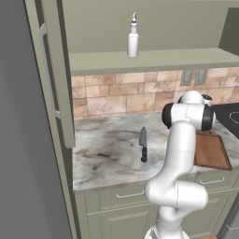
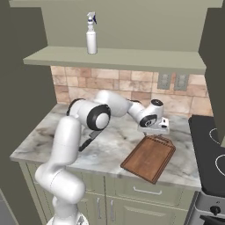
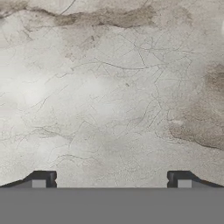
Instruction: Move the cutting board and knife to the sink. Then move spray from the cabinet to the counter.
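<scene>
The reddish-brown cutting board [image 2: 150,157] lies on the marble counter [image 2: 110,151] beside the stovetop, its handle loop towards the wall. My gripper [image 2: 153,133] hangs just over that far end, pointing down. In the hand view the gripper [image 3: 111,179] is open, its fingertips [image 3: 44,178] wide apart over bare marble counter [image 3: 109,87]. The knife [image 1: 143,144] lies on the counter [image 1: 105,149] left of the cutting board [image 1: 212,150], blade towards the wall. The white spray [image 1: 133,39] stands upright on the open cabinet shelf [image 1: 154,59]; the spray [image 2: 91,37] shows from the right too. The sink is out of view.
A black stovetop [image 2: 212,149] borders the counter on the right. The tall grey fridge [image 1: 23,140] and an open cabinet door [image 1: 51,74] stand at the left. Brick backsplash with outlets [image 2: 170,81] runs behind. My own arm [image 1: 179,154] hides part of the counter.
</scene>
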